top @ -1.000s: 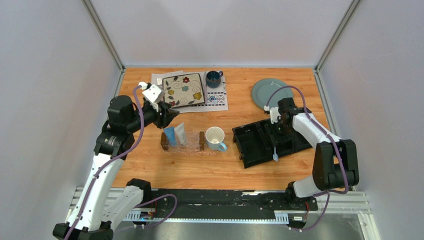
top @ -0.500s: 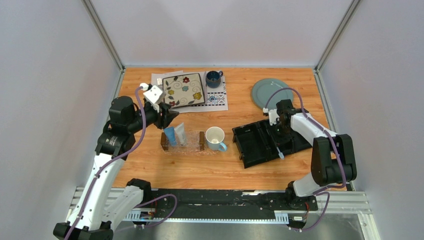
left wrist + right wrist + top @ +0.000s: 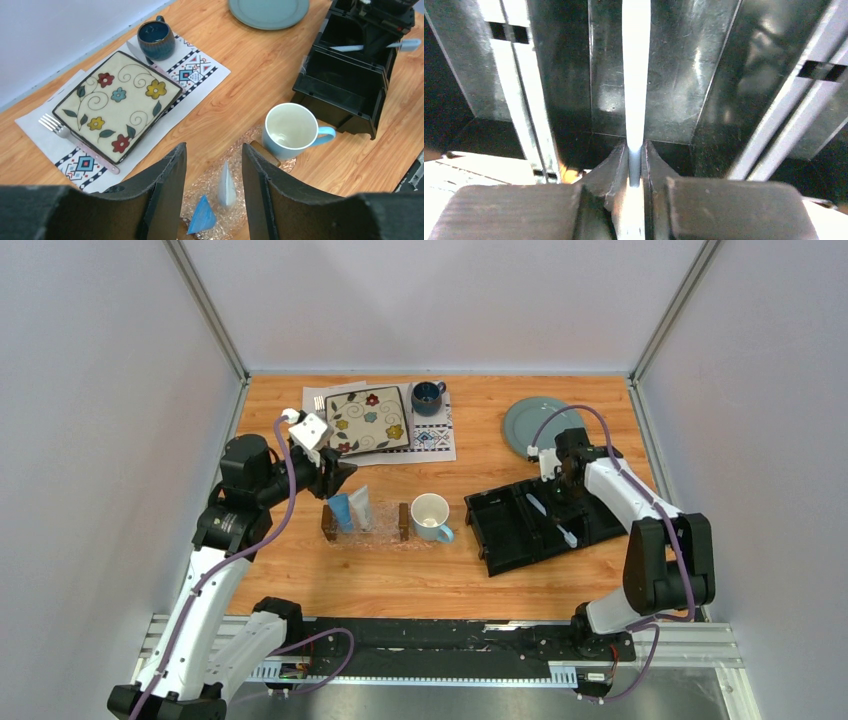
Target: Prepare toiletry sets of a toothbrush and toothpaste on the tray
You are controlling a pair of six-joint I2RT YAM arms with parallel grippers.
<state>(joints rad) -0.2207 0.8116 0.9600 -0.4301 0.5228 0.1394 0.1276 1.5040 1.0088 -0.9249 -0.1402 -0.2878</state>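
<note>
The clear textured tray (image 3: 384, 531) with brown wooden ends lies left of centre. On it stand a bright blue tube (image 3: 340, 512) and a whitish tube (image 3: 361, 506). My left gripper (image 3: 345, 469) hovers open and empty just behind them. In the left wrist view the gripper (image 3: 214, 148) frames the blue tube (image 3: 202, 216) and whitish tube (image 3: 226, 185) on the tray (image 3: 210, 192). My right gripper (image 3: 561, 496) is shut on the white toothbrush (image 3: 560, 524) over the black organizer (image 3: 500, 530). The right wrist view shows the gripper (image 3: 636, 150) pinching the toothbrush (image 3: 636, 75).
A white mug with a blue handle (image 3: 431, 517) stands against the tray's right end. A flowered plate (image 3: 368, 419), a fork and a dark blue cup (image 3: 428, 396) sit on a placemat at the back. A grey-green plate (image 3: 538, 424) lies at the back right.
My right gripper has closed on the toothbrush, and its low end has swung from the organizer's front edge to the right. The left arm has barely moved.
</note>
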